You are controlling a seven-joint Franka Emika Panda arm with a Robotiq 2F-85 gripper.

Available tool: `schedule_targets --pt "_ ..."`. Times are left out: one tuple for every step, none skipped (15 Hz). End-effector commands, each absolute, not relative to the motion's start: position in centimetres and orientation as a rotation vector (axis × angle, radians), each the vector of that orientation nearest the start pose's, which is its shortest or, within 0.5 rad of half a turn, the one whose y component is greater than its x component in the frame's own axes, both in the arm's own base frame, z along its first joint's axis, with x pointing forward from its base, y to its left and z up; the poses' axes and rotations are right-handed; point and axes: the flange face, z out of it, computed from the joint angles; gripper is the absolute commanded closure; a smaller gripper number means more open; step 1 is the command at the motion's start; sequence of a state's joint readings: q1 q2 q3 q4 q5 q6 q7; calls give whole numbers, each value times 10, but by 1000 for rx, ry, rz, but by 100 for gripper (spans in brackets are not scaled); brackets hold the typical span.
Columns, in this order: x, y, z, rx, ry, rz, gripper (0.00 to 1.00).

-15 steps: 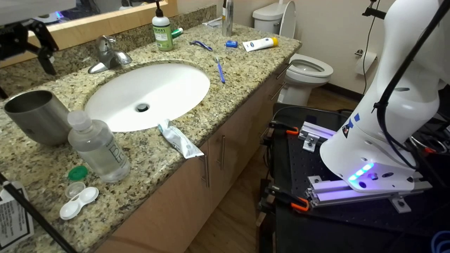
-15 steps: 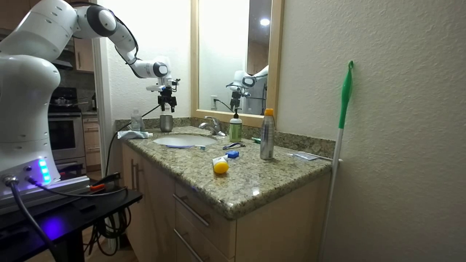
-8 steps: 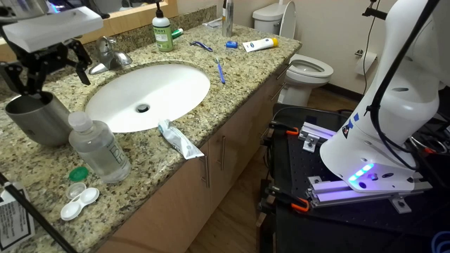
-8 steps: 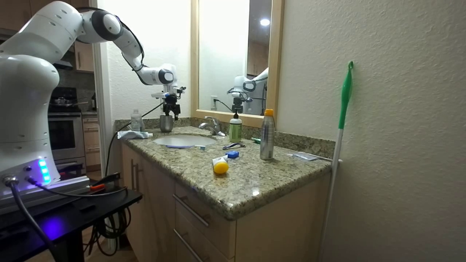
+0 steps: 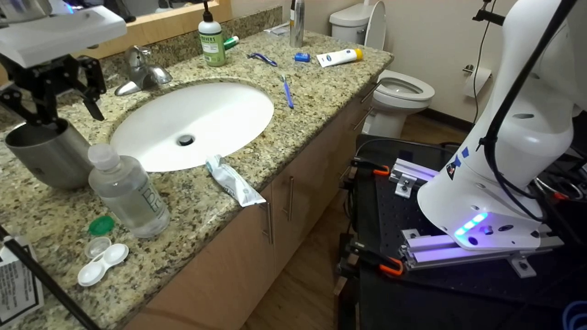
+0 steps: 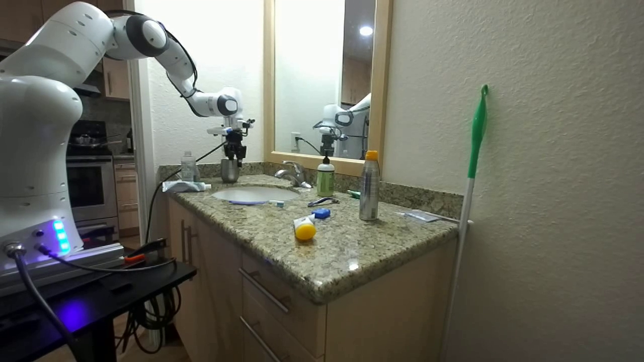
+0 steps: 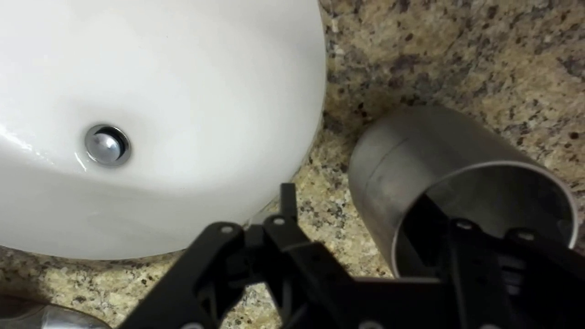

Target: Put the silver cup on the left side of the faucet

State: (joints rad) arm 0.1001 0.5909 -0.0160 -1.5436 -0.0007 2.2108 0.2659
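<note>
The silver cup (image 5: 52, 160) stands upright on the counter, left of the sink in an exterior view; it also shows in an exterior view (image 6: 229, 174) and in the wrist view (image 7: 402, 151). My gripper (image 5: 72, 118) is open above the cup. In the wrist view the gripper (image 7: 356, 210) has one finger at the cup's mouth, apparently inside the rim, and the other outside, between cup and sink. The near wall lies between the fingers with gaps. The faucet (image 5: 144, 73) stands behind the sink; it also shows in an exterior view (image 6: 293, 174). The cup's base is partly hidden by the bottle.
A clear bottle (image 5: 130, 197) stands close beside the cup. The sink (image 5: 197, 123) is right of it. A green cap (image 5: 101, 225), a lens case (image 5: 103, 264) and a toothpaste tube (image 5: 234, 183) lie toward the counter's front. A soap bottle (image 5: 212, 43) stands past the faucet.
My gripper has come down from above to the cup's rim, one finger over the mouth. In the last half second it has shifted slightly left in both exterior views. The cup has not moved.
</note>
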Motion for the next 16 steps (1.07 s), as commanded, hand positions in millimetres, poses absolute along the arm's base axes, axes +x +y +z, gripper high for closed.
schedule_targets --pt "711 60 311 -3126 258 -113 69" --pt "711 60 311 -3128 261 -109 77" --pt "711 60 312 -3131 261 -108 84" --pt "711 60 312 -3129 260 -111 90" --pt "711 61 313 -3126 255 -113 98" --pt "713 63 317 -3120 246 -125 99" --pt "716 67 324 -3098 229 -154 100" --pt "719 71 331 -3090 209 -179 100" --pt "722 76 344 -3088 183 -197 99" --pt "726 79 354 -3086 165 -209 98" --pt "730 81 367 -3080 158 -216 98" --pt "734 81 382 -3078 160 -202 98" --pt "736 78 392 -3086 172 -138 98" --pt "737 74 398 -3106 197 -72 98" --pt "731 67 398 -3134 242 20 98" --pt "729 58 403 -3156 290 98 98"
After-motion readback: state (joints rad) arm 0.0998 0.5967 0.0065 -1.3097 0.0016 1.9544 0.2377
